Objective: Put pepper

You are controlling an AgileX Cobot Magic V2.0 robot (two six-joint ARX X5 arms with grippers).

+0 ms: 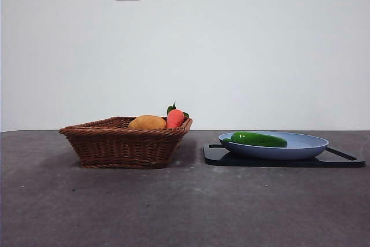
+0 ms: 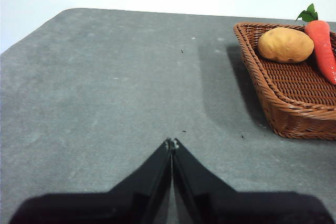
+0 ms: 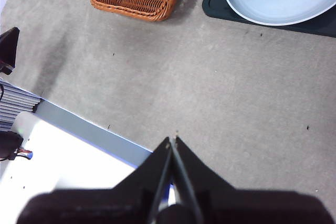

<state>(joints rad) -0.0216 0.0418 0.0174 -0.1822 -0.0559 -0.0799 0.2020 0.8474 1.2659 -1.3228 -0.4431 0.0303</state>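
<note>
Wicker basket [image 1: 124, 143] holds carrot [image 1: 174, 118] and fruit [image 1: 147, 122]; pepper [image 1: 258, 139] on plate [image 1: 300, 148].

Left hand [image 2: 171, 143] and right hand [image 3: 172, 140] both hover with jaws closed, holding nothing.

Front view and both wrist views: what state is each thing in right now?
Glossy dark green pepper: lying in the blue plate, untouched.
Blue plate: on the black board.
Woven brown wicker basket: upright, holding the yellow-orange fruit and the red-orange carrot.
Left gripper: jaws shut, holding nothing.
Right gripper: jaws shut, holding nothing.
</note>
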